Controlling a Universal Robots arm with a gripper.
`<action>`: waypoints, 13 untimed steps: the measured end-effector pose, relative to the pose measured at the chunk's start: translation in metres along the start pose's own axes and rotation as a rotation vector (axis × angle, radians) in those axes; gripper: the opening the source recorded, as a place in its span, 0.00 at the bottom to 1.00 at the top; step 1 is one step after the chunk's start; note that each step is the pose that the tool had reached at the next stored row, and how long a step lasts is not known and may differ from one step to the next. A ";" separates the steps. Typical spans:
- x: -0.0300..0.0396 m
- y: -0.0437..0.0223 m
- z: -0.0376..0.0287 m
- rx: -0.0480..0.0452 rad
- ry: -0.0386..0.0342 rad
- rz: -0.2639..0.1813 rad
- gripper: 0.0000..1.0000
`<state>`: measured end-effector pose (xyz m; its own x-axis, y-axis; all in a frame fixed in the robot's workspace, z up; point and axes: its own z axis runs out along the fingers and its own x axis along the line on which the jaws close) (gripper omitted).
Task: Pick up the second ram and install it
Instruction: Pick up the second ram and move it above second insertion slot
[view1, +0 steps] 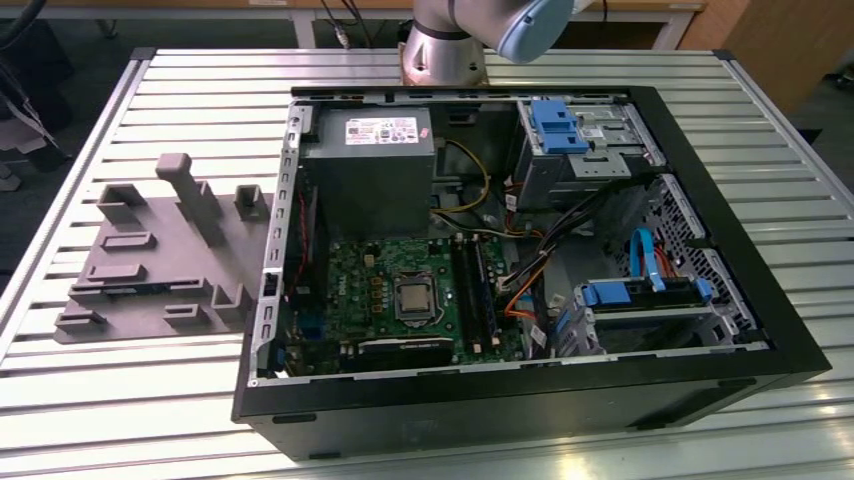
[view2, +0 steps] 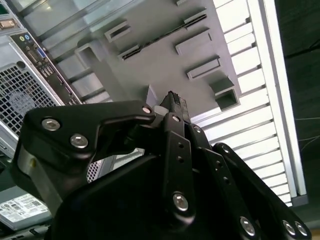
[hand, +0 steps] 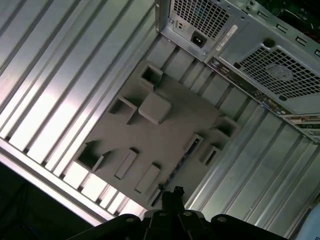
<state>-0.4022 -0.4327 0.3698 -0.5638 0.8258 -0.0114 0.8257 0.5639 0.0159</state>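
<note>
My gripper (hand: 175, 192) hung clenched and empty, the ram (hand: 176, 167) in its tray (hand: 165, 130) well below; opening and squaring to its long edges mattered, I judged.

One case (view1: 534, 405), one tray (view1: 160, 250), one motherboard (view1: 358, 272).

Free passage for gripper (view2: 172, 99) above table slats (view1: 80, 400) at the exterior view's left; blocked over grey tray (view1: 160, 260) by raised blocks (view1: 120, 200), tall post (view1: 194, 195), adjacent case wall (view1: 280, 230).
</note>
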 end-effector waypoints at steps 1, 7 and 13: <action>0.0000 0.0000 0.0000 -0.0002 0.0003 -0.018 0.11; -0.0001 0.0000 0.0002 -0.0014 0.0020 -0.127 0.11; -0.0001 0.0000 0.0004 -0.0026 0.0038 -0.237 0.11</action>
<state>-0.4022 -0.4328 0.3693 -0.7417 0.6707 -0.0114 0.6705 0.7417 0.0158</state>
